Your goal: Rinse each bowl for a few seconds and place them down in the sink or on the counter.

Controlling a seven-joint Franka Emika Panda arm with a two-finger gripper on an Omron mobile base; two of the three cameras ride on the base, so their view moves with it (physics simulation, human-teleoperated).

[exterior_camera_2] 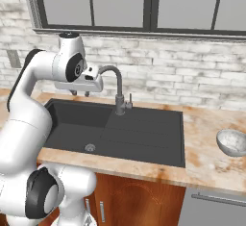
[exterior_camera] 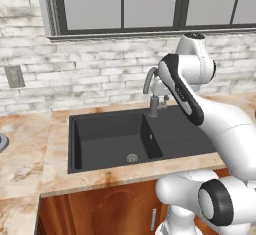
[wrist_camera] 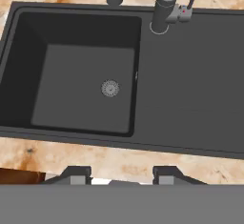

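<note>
At the far left of the left base view a grey rounded rim (exterior_camera: pixel 2 142) sits on the table (exterior_camera: pixel 30 154); we cannot tell whether it is a bowl. Our end effector (wrist_camera: pixel 121 174) hangs above the front edge of the black sink (wrist_camera: pixel 190 99), looking down into the deep basin with its drain (wrist_camera: pixel 110 88), just beside the gooseneck tap (exterior_camera_2: pixel 116 88). Its two tips stand apart with nothing between them; it holds nothing. The speckled bowl (exterior_camera_2: pixel 232 142) rests on the table well to our right, beyond the sink's flat section. We judge the coming move is a long reach rightward. The bowl is round, so no long axis matters.
</note>
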